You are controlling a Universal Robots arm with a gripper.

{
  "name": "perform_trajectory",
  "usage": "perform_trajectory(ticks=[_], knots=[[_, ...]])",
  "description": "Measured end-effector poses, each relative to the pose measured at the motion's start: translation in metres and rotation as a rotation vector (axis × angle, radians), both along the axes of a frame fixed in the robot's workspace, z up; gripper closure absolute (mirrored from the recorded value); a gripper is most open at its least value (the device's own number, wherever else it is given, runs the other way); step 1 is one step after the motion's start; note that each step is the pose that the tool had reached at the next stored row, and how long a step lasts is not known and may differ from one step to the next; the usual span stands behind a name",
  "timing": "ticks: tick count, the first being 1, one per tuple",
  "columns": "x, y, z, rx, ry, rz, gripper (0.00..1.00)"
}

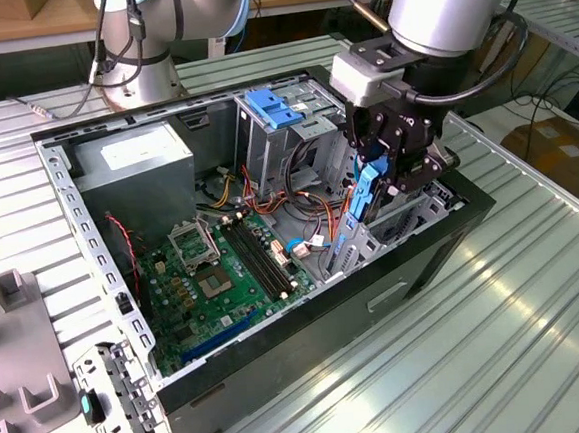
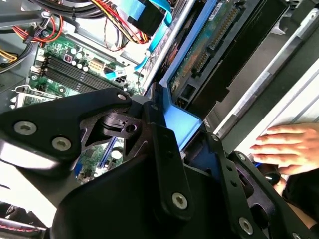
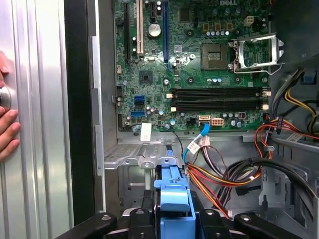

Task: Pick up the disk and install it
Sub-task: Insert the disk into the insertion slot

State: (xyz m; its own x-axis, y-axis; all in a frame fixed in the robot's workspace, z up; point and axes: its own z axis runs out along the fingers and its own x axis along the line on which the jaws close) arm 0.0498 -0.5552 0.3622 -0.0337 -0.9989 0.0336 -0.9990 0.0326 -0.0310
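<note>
Hand (image 1: 386, 174) points down, gripping disk (image 1: 365, 203) edgewise.

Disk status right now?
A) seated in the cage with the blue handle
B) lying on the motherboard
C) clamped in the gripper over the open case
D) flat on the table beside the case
C: the gripper is shut on the disk, holding it by its blue bracket, on edge, over the open case, clear of the motherboard.

The gripper (image 1: 379, 177) pinches the disk (image 1: 363, 203), which stands on its edge, at the 3 o'clock side of the open computer case (image 1: 282, 373). The green board (image 1: 224, 272) lies toward 8 o'clock from it.
</note>
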Motion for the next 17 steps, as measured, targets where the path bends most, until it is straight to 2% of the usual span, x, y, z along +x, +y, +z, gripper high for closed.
perform_trajectory(ticks=[4, 5, 12, 13, 14, 15, 16, 17], knots=[[0.0000, 0.0000, 0.0000, -0.0010, 0.0000, 0.000, 0.63], [0.0000, 0.0000, 0.0001, -0.0014, 0.0000, 0.000, 0.55], [0.0000, 0.0000, 0.0000, -0.0023, 0.0000, 0.000, 0.55], [0.0000, 0.0000, 0.0000, -0.0025, 0.0000, 0.000, 0.64], [0.0000, 0.0000, 0.0000, -0.0027, 0.0000, 0.000, 0.64], [0.0000, 0.0000, 0.0000, -0.0028, 0.0000, 0.000, 0.70], [0.0000, 0.0000, 0.0000, -0.0031, 0.0000, 0.000, 0.82], [0.0000, 0.0000, 0.0000, -0.0033, 0.0000, 0.000, 0.88]])
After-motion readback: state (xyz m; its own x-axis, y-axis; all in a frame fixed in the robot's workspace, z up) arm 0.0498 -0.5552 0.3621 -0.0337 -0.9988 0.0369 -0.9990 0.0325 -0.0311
